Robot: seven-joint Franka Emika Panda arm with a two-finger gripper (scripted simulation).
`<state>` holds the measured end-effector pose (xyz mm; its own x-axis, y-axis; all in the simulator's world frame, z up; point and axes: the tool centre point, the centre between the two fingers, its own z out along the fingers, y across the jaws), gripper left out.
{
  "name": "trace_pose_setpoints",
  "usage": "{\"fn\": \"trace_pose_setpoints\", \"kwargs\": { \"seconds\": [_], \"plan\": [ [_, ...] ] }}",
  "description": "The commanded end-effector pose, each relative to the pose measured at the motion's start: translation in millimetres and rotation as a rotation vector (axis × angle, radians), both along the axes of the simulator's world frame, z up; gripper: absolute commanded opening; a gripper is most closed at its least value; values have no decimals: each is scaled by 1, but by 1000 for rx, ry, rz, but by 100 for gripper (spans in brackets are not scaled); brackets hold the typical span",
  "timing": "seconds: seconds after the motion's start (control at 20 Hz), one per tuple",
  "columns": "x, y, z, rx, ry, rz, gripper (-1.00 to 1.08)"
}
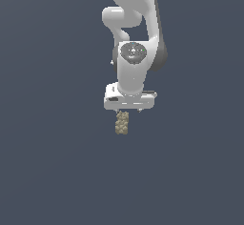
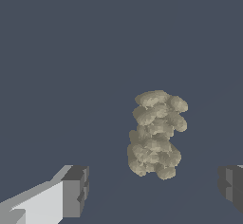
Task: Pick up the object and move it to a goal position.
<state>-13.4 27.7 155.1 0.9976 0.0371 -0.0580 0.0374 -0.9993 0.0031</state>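
The object [image 1: 122,123] is a small tan, knobbly elongated lump lying on the dark grey floor. In the exterior view it shows just below the white hand of the arm, whose body hides the fingers. In the wrist view the object [image 2: 156,134] lies between and beyond the two grey fingertips [image 2: 76,190], nearer to one fingertip than the other. The gripper [image 2: 154,187] is open, its jaws spread far wider than the lump and touching nothing. It looks to hover above the object.
The white Panda arm [image 1: 136,38] rises from the exterior view's upper middle. A plain dark grey floor [image 1: 47,162] fills everything else, with no other objects or marker in sight.
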Motion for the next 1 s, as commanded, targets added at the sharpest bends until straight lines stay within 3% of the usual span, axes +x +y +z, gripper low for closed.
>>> {"fn": "trace_pose_setpoints", "kwargs": {
  "seconds": [0.0,0.5,0.95],
  "plan": [
    [0,0,0,0,0,0,100],
    [13,-21,18,-25,-33,-42,100],
    [9,-22,-1,-16,-40,-74,100]
  ]
}}
